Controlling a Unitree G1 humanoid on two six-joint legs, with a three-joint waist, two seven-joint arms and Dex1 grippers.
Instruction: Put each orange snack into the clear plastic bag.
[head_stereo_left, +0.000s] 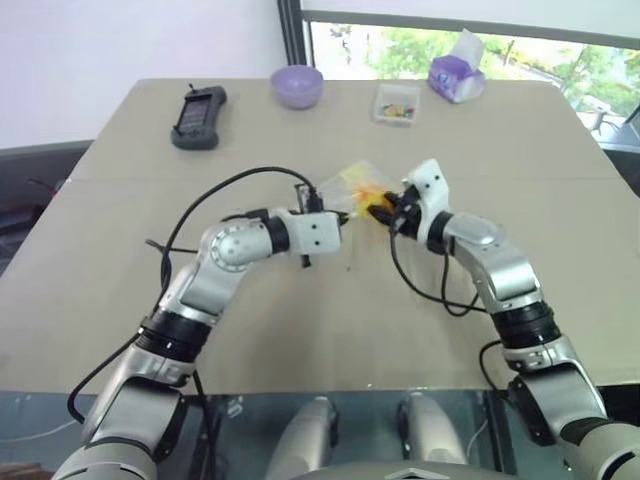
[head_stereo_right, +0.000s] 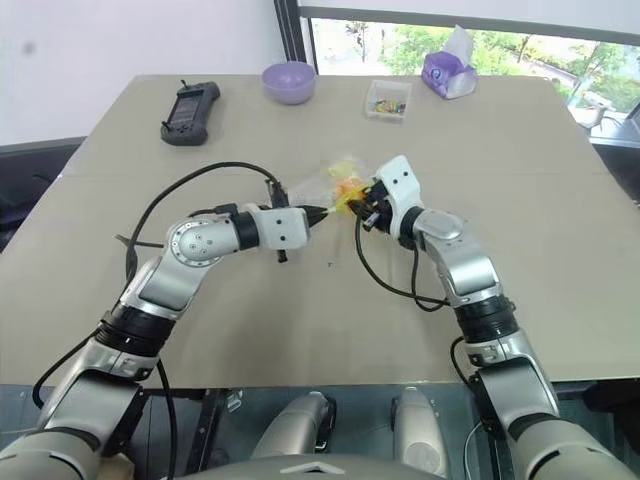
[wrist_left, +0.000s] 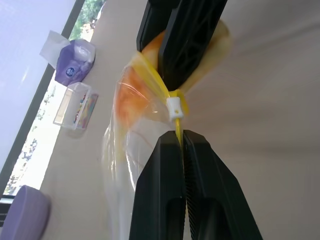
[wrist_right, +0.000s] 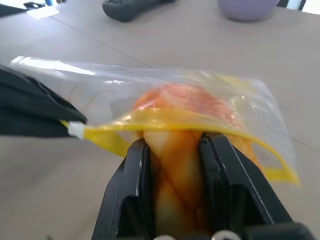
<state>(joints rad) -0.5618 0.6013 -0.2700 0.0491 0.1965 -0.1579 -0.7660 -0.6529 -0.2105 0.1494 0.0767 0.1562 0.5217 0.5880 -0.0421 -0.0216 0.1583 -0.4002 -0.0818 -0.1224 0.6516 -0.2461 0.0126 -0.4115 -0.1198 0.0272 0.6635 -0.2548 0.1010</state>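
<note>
Right wrist view: the snack (wrist_right: 181, 165) is clamped between the right gripper's (wrist_right: 177, 150) fingers, its front half already pushed past the bag's (wrist_right: 165, 90) yellow seal, straight ahead. The seal's end is pinched by the shut left gripper (wrist_left: 181, 140), so the mouth is held open directly in the snack's line.

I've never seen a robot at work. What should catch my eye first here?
Mid-table, the two arms meet over a clear plastic bag: the left gripper is shut on its yellow seal strip, while the right gripper pushes an orange snack through the opening. Along the far edge sit a purple bowl, a black handheld device and a tissue pack.
</note>
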